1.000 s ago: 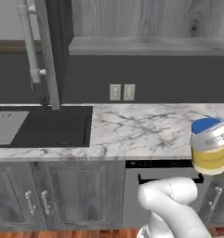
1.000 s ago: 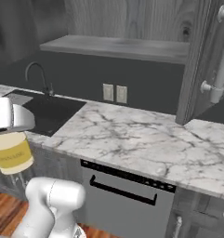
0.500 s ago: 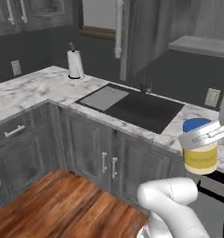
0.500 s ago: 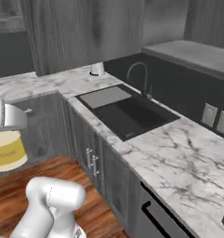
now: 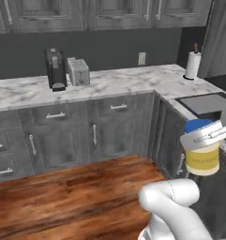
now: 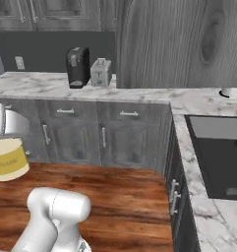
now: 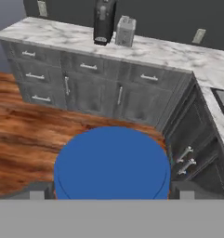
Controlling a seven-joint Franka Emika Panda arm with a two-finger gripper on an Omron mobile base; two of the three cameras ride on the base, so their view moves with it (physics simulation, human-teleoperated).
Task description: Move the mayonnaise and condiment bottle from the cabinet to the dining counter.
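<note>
Grey cabinets (image 5: pixel 109 136), marble worktop (image 5: pixel 114 82), wooden floor (image 5: pixel 72 197), dark wall (image 5: pixel 109 49)

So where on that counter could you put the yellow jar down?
The marble counter is bare between the toaster and the paper towel roll. It is crowded where the coffee machine stands close beside the toaster. The gripper holds the mayonnaise.

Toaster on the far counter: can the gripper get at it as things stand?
Probably not. The gripper is shut on the mayonnaise jar, and the toaster sits across open wood floor, apparently beyond the arm's reach.

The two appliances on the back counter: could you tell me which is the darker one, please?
The coffee maker, tall and black, on the left; the toaster beside it is shorter and silver-grey.
</note>
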